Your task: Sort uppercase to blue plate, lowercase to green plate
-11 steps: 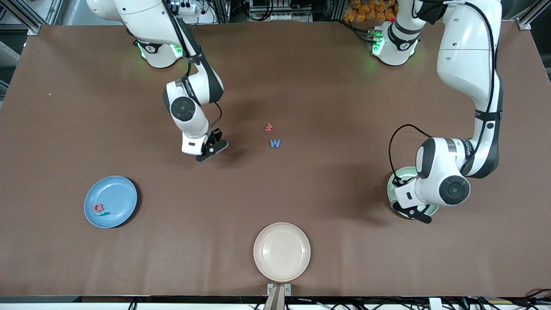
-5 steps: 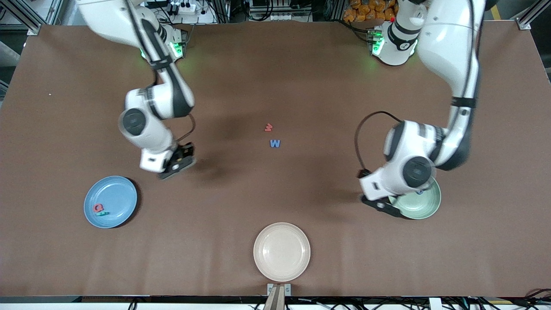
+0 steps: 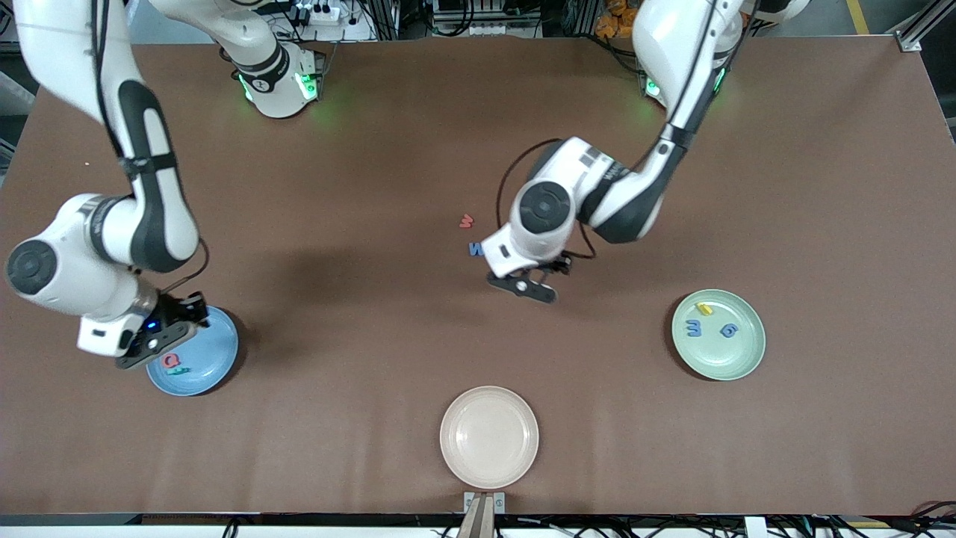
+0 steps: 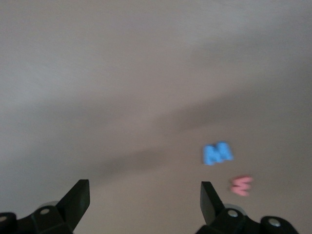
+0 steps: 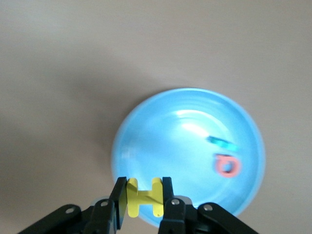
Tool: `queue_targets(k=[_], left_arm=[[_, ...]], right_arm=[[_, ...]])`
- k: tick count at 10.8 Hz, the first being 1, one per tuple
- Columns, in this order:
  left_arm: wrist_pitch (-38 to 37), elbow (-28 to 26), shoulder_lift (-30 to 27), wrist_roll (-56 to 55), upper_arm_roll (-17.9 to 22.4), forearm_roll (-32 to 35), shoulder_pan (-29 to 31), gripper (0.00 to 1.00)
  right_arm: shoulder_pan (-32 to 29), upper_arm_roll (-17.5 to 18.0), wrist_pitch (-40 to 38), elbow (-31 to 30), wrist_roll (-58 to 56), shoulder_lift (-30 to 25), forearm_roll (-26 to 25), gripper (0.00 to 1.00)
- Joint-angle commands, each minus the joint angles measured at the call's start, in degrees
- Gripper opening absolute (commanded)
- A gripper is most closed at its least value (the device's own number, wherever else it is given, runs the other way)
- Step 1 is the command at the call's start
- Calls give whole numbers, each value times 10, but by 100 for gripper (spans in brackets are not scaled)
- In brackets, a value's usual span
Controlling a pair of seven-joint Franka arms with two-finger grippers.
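Front view, change: over the last sec. both arms swapped zones. Right gripper (image 3: pixel 158 338) left mid-tabletop and came over the blue plate (image 3: pixel 213 359); left gripper (image 3: pixel 523 286) quit the green plate (image 3: pixel 736 355) and swung to the centre.
Meaning: green plate was uncovered w/ three lowercase on it: yellow hooked letter (image 3: pixel 703 307), blue m-like letter (image 3: pixel 694 327), blue a (image 3: pixel 728 330). Judged: left arm's drop done, next pick starting.
Right wrist view, fingers: right gripper (image 5: pixel 145 197) pinched the yellow H (image 5: pixel 144 196), upright betw. the pads, above the blue plate's (image 5: pixel 146 126) rim. Release not yet made.
Blue plate contents: red Q (image 3: pixel 172 361) and teal R (image 3: pixel 179 370), touching or nearly so.
Left wrist view, fingers: left gripper (image 4: pixel 145 202) spread wide, nothing betw. them; blue W (image 4: pixel 217 153) and red w (image 4: pixel 241 185) on bare tabletop (image 4: pixel 122 87) ahead.
Left arm pose: elbow bent, wrist angled down over tabletop just beside blue W (image 3: pixel 473 249), which its wrist partly hid; red w (image 3: pixel 467 221) lay farther from the front camera.
Right arm pose: reached far out toward its end of the tabletop, wrist tilted down over the plate.
Left to do: H, blue W to blue; red w to green.
Extra: cream plate (image 3: pixel 489 437), nearest the camera, held nothing.
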Motion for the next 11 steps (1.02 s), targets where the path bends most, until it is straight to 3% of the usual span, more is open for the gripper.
queue_targets(k=[1, 2, 4, 8, 11], left_arm=[[34, -7, 5, -126, -43, 39, -19, 100], [44, -8, 18, -169, -70, 74, -25, 100], [92, -15, 46, -236, -96, 112, -35, 100], [165, -65, 53, -235, -101, 122, -45, 100], [189, -101, 59, -235, -108, 167, -43, 100]], right_arm=[[2, 7, -6, 54, 8, 41, 7, 56], [1, 8, -2, 55, 11, 42, 10, 100], [7, 8, -2, 61, 10, 38, 9, 100], [-4, 7, 9, 104, 0, 49, 2, 100], [-20, 8, 75, 114, 10, 67, 9, 100]])
